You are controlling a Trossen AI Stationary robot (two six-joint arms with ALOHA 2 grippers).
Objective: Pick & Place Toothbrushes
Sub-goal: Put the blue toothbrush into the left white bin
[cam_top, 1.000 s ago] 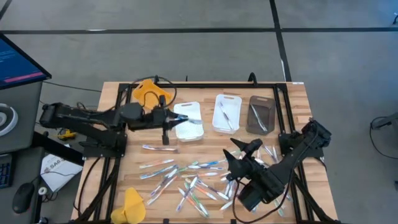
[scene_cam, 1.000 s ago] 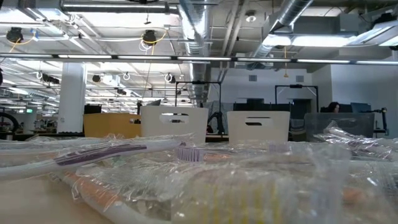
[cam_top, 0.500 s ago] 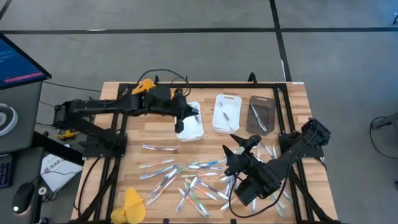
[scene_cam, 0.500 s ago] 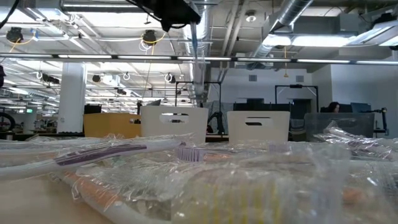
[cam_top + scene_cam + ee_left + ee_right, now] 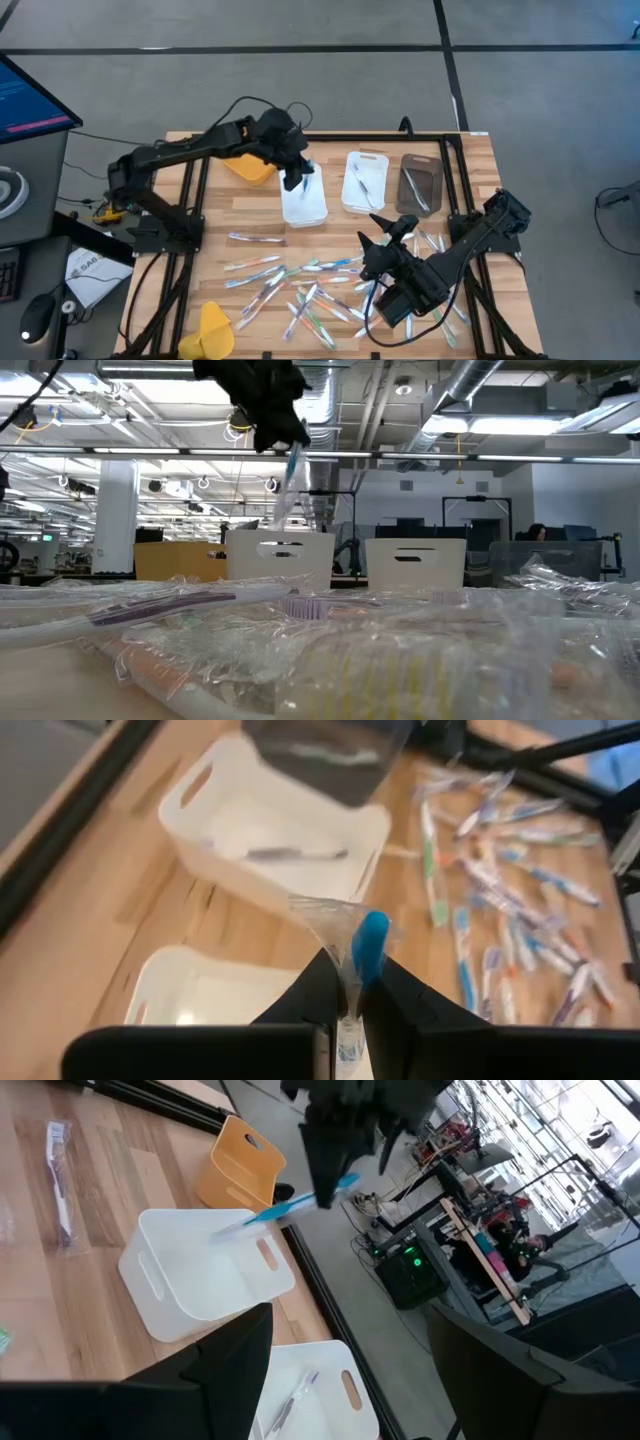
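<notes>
My left gripper [image 5: 293, 180] hangs over the left white tray [image 5: 303, 198], shut on a blue toothbrush [image 5: 288, 485] in a clear wrapper. Many more wrapped toothbrushes [image 5: 310, 290] lie scattered flat on the wood near the table's near edge, and one [image 5: 257, 237] lies apart to the left. The middle white tray [image 5: 363, 182] and the dark tray [image 5: 420, 183] each hold a toothbrush or two. My right gripper [image 5: 385, 232] waits open above the right end of the pile, touching nothing. In its wrist view its fingers [image 5: 235, 1365] stand wide apart. My left gripper pinches the wrapped toothbrush between its two fingers [image 5: 312, 995] at the blue end [image 5: 370, 948], coming from above and pointing down. The toothbrush is lifted clear and slants down below the fingers [image 5: 270, 1212] toward the white tray.
A yellow tray [image 5: 245, 162] stands just left of the white one, under the left arm. A second yellow piece [image 5: 213, 330] lies at the near left corner. A black frame [image 5: 330, 137] runs around the table. Bare wood [image 5: 220, 200] shows left of the trays.
My left arm has shifted a little to the right and away from the near edge, over the left white tray, and tipped its gripper from level to pointing down, carrying the blue toothbrush with it. In the low view the gripper and toothbrush have come down into sight.
</notes>
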